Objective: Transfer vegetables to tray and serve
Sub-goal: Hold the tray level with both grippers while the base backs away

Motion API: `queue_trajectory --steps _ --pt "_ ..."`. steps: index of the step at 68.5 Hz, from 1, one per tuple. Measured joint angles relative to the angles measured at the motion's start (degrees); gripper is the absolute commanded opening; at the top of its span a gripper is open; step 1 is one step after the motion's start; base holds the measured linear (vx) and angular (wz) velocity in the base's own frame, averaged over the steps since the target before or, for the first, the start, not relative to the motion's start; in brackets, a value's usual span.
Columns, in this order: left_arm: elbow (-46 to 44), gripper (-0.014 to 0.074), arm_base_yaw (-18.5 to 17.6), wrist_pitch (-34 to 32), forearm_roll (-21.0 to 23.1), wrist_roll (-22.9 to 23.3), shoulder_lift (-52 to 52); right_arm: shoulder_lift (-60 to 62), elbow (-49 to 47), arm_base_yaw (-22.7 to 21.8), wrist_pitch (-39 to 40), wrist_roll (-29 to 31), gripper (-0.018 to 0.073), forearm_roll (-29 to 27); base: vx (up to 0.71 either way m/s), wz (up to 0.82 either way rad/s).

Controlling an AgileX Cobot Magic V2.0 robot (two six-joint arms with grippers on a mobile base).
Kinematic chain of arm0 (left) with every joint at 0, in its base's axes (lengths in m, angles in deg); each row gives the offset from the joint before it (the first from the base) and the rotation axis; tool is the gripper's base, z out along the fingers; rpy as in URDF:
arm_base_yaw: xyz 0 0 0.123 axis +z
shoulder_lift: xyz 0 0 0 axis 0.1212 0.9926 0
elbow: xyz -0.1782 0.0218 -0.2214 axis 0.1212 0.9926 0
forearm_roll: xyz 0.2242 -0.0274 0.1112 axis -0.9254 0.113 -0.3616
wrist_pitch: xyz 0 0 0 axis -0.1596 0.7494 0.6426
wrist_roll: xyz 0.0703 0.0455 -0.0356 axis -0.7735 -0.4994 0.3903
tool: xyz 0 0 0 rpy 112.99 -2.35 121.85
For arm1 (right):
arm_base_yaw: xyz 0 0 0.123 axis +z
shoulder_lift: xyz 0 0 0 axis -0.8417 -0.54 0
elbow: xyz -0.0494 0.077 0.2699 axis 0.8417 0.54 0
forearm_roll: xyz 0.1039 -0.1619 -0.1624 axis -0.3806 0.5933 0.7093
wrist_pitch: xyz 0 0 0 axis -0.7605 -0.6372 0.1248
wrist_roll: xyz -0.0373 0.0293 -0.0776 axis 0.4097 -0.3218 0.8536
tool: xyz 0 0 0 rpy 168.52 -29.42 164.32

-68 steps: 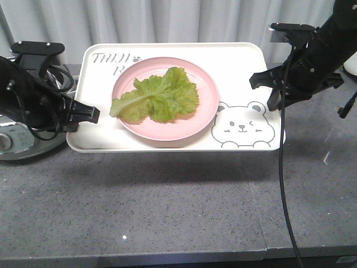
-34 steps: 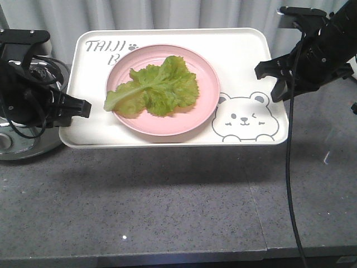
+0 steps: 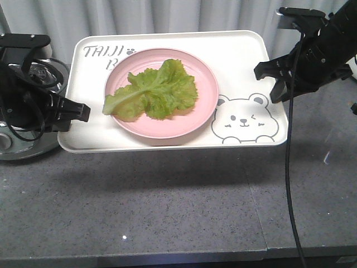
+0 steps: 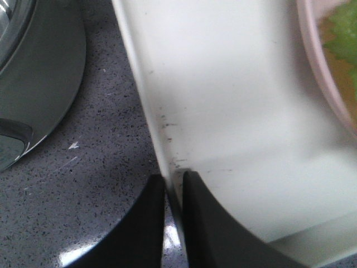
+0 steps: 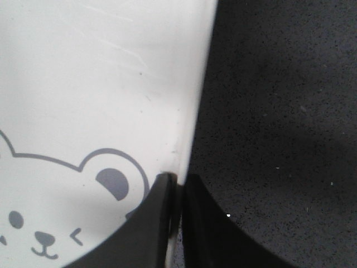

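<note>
Holds the tray (image 3: pixel 245 50) up off the dark speckled surface (image 3: pixel 167 206), roughly level, with a broad shadow beneath it. Clenches the left fingers (image 4: pixel 192 195) on the tray's left rim, one finger on each side of the thin edge. Clenches the right fingers (image 5: pixel 160 195) on the right rim in the same way, just beside the ear of the printed bear (image 3: pixel 241 118). Carries a round pink plate (image 3: pixel 206 95) on the tray, left of the bear and covering part of the lettering. Bears the vegetables (image 3: pixel 153 92) on that plate: crinkly green leaves spread flat, one pale-ribbed tip reaching over the plate's left edge. Shows a grey round appliance (image 3: pixel 14 144) on the surface under the left arm, and pale curtains (image 3: pixel 167 17) behind.
</note>
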Motion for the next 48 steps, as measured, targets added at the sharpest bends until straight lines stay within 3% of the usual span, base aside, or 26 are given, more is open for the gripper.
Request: queue_trajectory --steps 48 --pt "0.0 -0.0006 -0.1 0.1 0.0 0.0 0.0 0.0 0.1 0.0 -0.1 0.0 -0.0006 0.0 0.00 0.00"
